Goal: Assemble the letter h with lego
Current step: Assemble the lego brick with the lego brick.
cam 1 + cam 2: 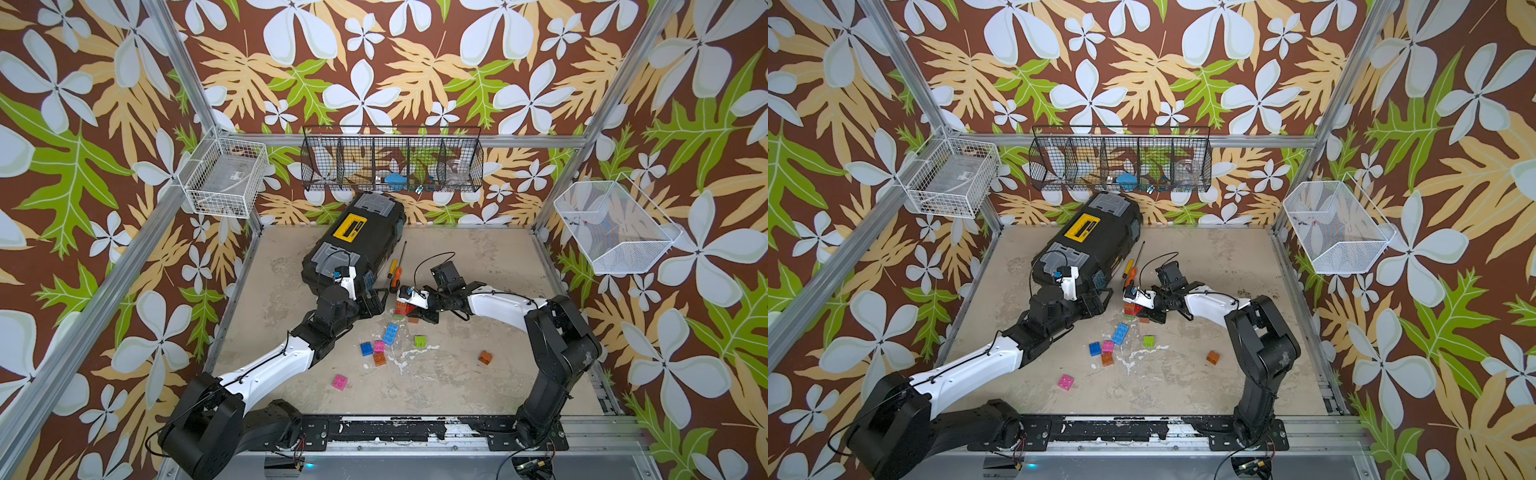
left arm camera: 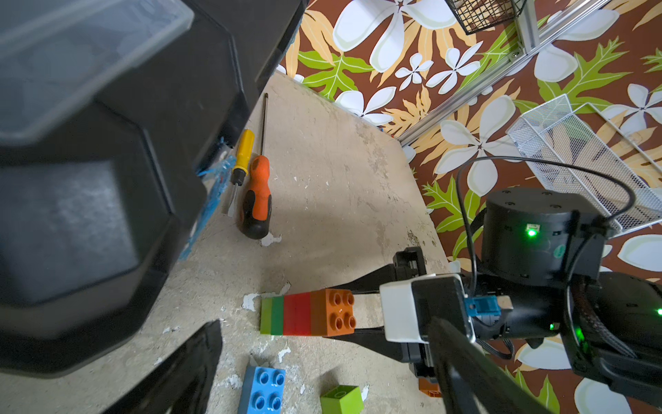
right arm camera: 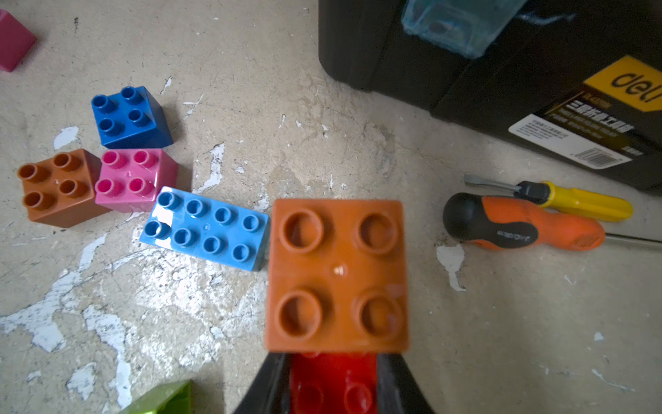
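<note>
Status: the h is partly built.

My right gripper [image 2: 324,313] is closed tight on the tall column [image 2: 290,314], a stack of lime, green, red and orange, with another orange brick under the far end of the red bridge brick. It is pinched at the red brick and held on its side near table centre. I cannot tell whether the lime end touches the table. My left gripper [image 1: 376,298] is spread wide and empty, at 9 o'clock of the column, beside the toolbox [image 1: 374,245].

Left to do, by my reckoning: the rest of the short column.

Loose lego, clocked from the column in a top view:
- light-blue long brick [image 1: 390,332] at 7, nearest
- blue brick [image 1: 366,348], pink brick [image 1: 379,345] and orange brick [image 1: 379,359] bunched further along 7, pink touching orange
- lime brick [image 1: 420,341] at 5
- second orange brick [image 1: 484,356] at 4, well apart
- second pink brick [image 1: 340,382] far out at 7

None of these are joined. Two screwdrivers [image 1: 397,277] lie at 11, not needed.
</note>
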{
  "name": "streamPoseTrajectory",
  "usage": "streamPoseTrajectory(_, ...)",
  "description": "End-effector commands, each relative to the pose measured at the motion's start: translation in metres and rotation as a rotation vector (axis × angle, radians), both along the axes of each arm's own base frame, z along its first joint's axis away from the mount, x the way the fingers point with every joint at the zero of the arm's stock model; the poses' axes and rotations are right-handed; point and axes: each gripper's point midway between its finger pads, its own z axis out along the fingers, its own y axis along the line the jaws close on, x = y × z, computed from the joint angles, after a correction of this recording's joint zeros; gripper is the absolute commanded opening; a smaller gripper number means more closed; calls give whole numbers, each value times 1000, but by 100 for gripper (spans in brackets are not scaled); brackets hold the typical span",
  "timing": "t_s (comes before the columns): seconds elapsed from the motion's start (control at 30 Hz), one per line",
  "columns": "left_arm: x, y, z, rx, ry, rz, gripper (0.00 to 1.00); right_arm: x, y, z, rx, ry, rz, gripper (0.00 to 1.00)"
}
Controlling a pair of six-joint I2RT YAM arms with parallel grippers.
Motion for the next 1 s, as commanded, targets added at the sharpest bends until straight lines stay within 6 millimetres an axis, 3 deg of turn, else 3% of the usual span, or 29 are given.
streamPoseTrajectory(0.0,-1,-3,1,-7,5,-9,94,-16,-16,-22,-104,80,18,22)
streamPoseTrajectory(0.43,-4,-6,-3,-7,16,-17,93,-12,-41,-27,-185,69,-17,18)
streamPoseTrajectory(0.63,-4,-12,-4,-3,21,-33,93,-14,-43,-31,-187,77,-24,21)
streamPoseTrajectory(0.87,-1,-11,-2,22,21,-23,93,-5,-33,-6,-101,39,-53,33)
streamPoseTrajectory(0.97,0,-13,-1,22,24,-27,93,0,-28,10,-55,14,-76,46)
